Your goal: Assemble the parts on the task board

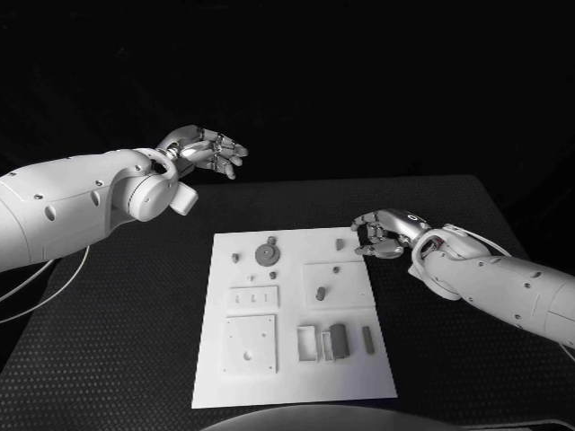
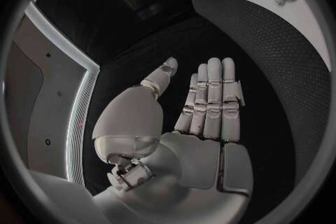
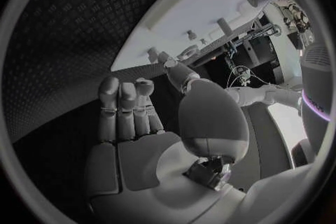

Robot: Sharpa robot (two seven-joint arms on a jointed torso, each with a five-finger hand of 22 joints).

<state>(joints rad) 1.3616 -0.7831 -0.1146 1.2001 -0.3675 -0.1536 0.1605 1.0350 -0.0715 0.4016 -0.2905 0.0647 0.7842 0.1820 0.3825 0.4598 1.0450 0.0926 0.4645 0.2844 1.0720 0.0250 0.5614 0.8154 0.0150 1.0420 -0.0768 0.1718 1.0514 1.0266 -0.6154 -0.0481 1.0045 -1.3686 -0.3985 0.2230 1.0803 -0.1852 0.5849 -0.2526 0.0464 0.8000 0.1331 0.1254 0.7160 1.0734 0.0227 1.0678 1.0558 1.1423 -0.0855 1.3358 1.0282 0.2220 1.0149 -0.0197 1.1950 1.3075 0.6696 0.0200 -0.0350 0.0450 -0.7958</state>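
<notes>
The white task board (image 1: 294, 359) lies in the middle of the table. Grey parts lie on it: a round disc (image 1: 269, 254) and a small peg (image 1: 236, 257) near the far edge, an oval piece (image 1: 322, 293) in the middle, a block (image 1: 338, 339) and a thin bar (image 1: 367, 338) nearer me. My left hand (image 1: 205, 150) is raised beyond the table's far left corner, fingers partly bent, holding nothing. My right hand (image 1: 389, 233) hovers at the board's far right corner, palm empty (image 3: 133, 140), fingers loosely bent. The board (image 3: 210, 0) lies to the left of its fingertips.
The black textured table (image 1: 119, 341) reaches out on both sides of the board. White raised plates (image 1: 252, 343) stand on the board's left half. A cable (image 1: 15, 292) hangs from my left arm over the table's left edge.
</notes>
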